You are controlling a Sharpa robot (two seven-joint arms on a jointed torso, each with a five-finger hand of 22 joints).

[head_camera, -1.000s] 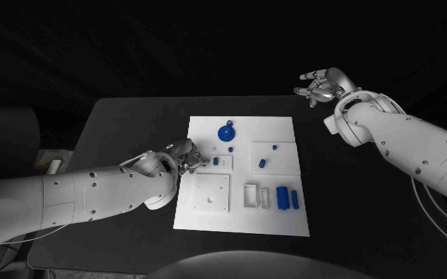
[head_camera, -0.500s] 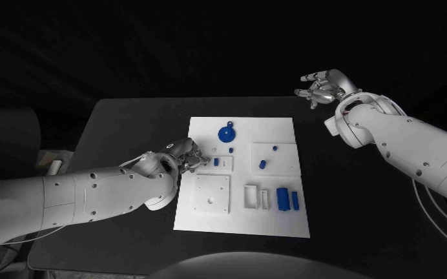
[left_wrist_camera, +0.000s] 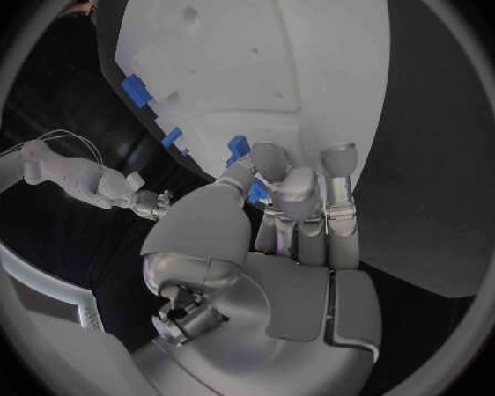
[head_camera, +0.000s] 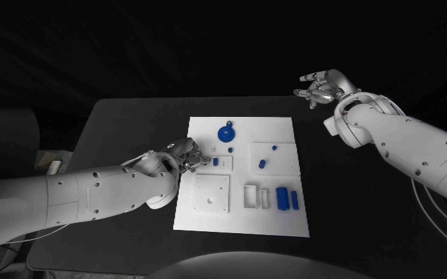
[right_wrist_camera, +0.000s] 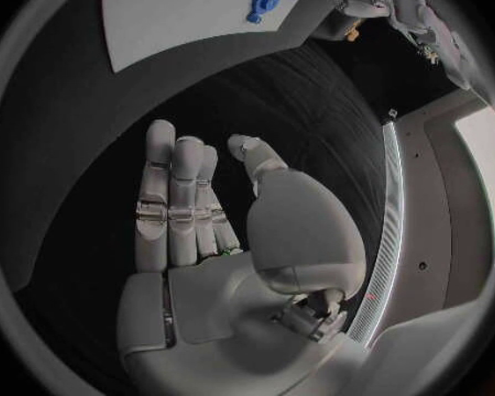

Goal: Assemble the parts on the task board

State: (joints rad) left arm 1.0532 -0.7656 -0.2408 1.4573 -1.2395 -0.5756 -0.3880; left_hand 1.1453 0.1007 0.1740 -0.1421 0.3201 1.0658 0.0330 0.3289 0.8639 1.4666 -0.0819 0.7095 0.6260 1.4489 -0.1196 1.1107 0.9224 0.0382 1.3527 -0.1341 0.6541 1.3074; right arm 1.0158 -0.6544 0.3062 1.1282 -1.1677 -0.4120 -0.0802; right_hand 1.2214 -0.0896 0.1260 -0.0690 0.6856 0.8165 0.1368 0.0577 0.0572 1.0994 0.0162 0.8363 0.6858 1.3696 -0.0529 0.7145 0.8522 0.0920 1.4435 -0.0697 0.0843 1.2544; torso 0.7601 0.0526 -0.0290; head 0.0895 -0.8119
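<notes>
My left hand [head_camera: 189, 155] at task board [head_camera: 244, 217] left edge, fingers closed beside small blue part [left_wrist_camera: 255, 190], low over board, likely for seating. My right hand [head_camera: 322, 86] empty, fingers apart, parked beyond worktop [head_camera: 130, 124] far corner, clear. Other blue parts [head_camera: 287, 198] near board's right side.

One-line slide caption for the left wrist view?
Left hand at the task board edge, fingers closed beside a small blue part.

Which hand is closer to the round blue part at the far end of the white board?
Left. The left hand sits at the task board's left edge, a short way nearer than the round blue part. The right hand is raised beyond the board's far right corner, farther off.
</notes>
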